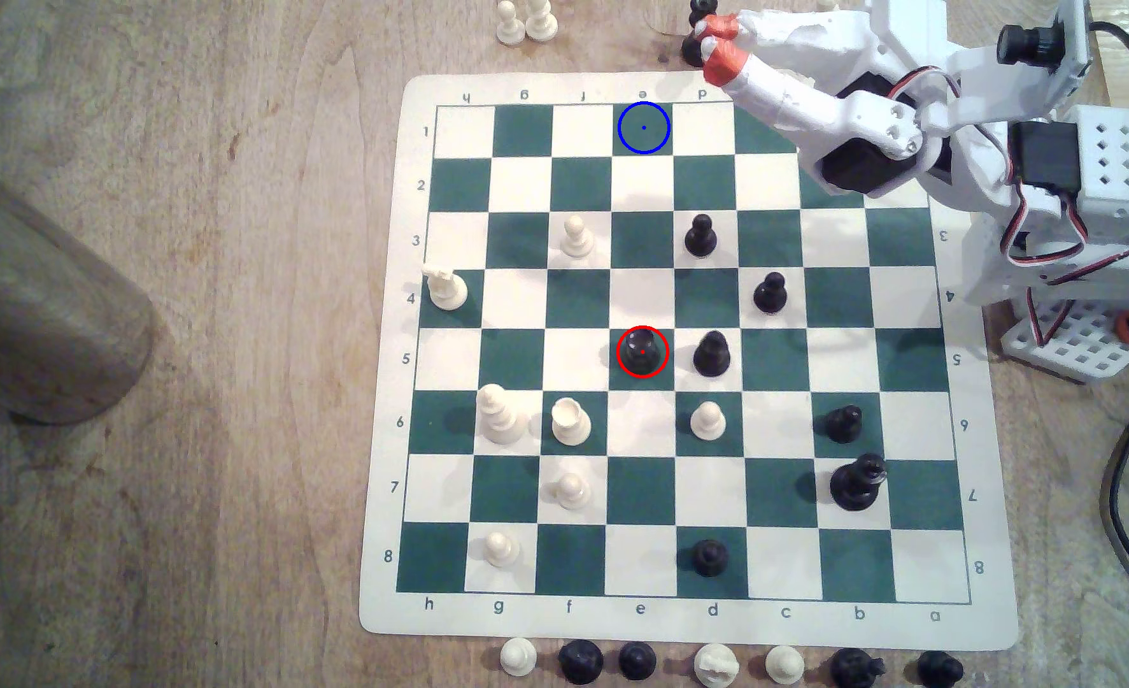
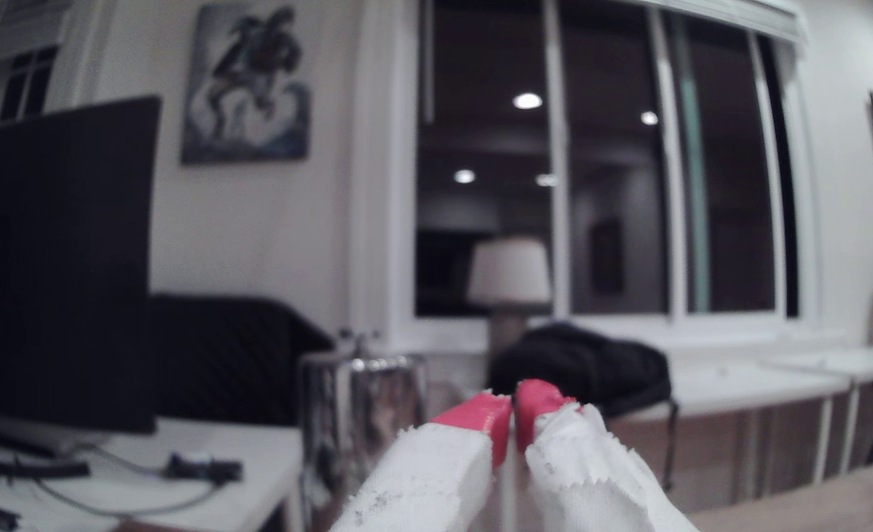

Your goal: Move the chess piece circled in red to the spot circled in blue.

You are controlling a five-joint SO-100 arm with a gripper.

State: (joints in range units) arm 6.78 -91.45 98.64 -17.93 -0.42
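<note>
The chess piece (image 1: 642,349), black with a flat hollow top, stands ringed in red on a green square in row 5 of the board (image 1: 985,615). The spot (image 1: 643,128), a green square ringed in blue with a centre dot, lies in row 1 of the same column and is bare. My gripper (image 1: 708,38) hangs raised past the board's far edge, to the exterior view's right of the spot and far from the piece. Its red-tipped fingers (image 2: 480,414) press together with nothing between them; the wrist view looks out level into the room.
Black pawns (image 1: 700,236) (image 1: 770,292) and a taller black piece (image 1: 711,354) stand near the ringed piece. White pieces (image 1: 573,237) sit on the exterior view's left half. Captured pieces (image 1: 580,661) line the near edge. A metal cylinder (image 1: 39,317) lies far left. The arm base (image 1: 1077,198) is at right.
</note>
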